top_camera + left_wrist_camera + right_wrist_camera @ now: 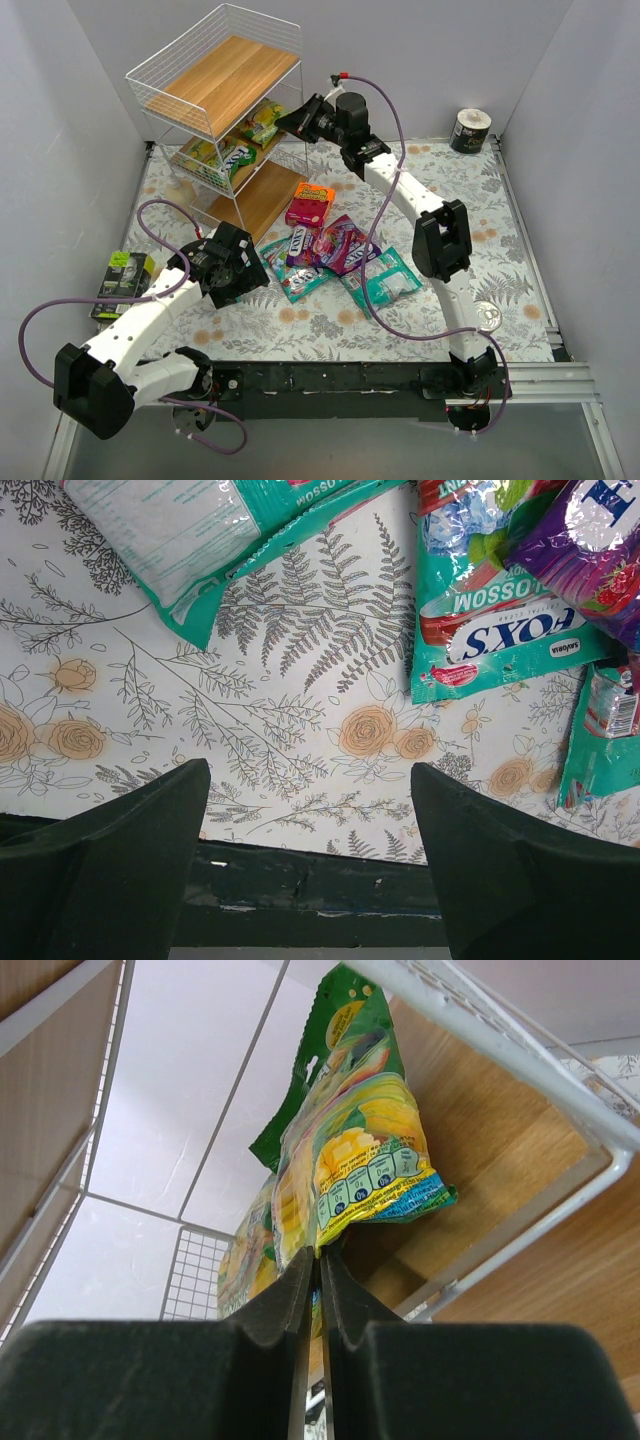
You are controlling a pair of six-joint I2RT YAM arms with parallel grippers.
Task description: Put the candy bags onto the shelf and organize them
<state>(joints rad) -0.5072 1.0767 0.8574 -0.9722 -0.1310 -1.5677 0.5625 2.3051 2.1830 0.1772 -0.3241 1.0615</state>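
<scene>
The right tool pinches only the edge of a yellow-green candy bag at the middle tier of the shelf. So thin a hold could slip and topple it. The left tool hangs wide open and empty over the bench.

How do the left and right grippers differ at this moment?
The left gripper is open and empty; the right gripper is shut on a yellow candy bag. The left hangs over the table; the right is at the shelf. Both are black.
</scene>
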